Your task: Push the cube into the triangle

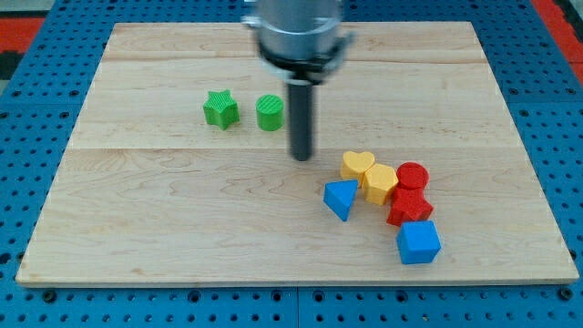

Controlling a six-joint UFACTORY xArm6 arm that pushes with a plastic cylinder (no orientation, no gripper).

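Observation:
A blue cube [418, 242] sits near the view's bottom right, just below a red star-shaped block [409, 207]. A blue triangle [341, 198] lies to the cube's upper left, next to a yellow hexagon [380, 182]. My tip [301, 157] is on the board above and to the left of the triangle, apart from it, and well away from the cube. It stands to the lower right of a green cylinder [270, 112].
A yellow heart [357, 164] and a red cylinder [413, 175] lie in the same cluster as the hexagon. A green star [220, 108] sits left of the green cylinder. The wooden board [182, 228] rests on a blue pegboard.

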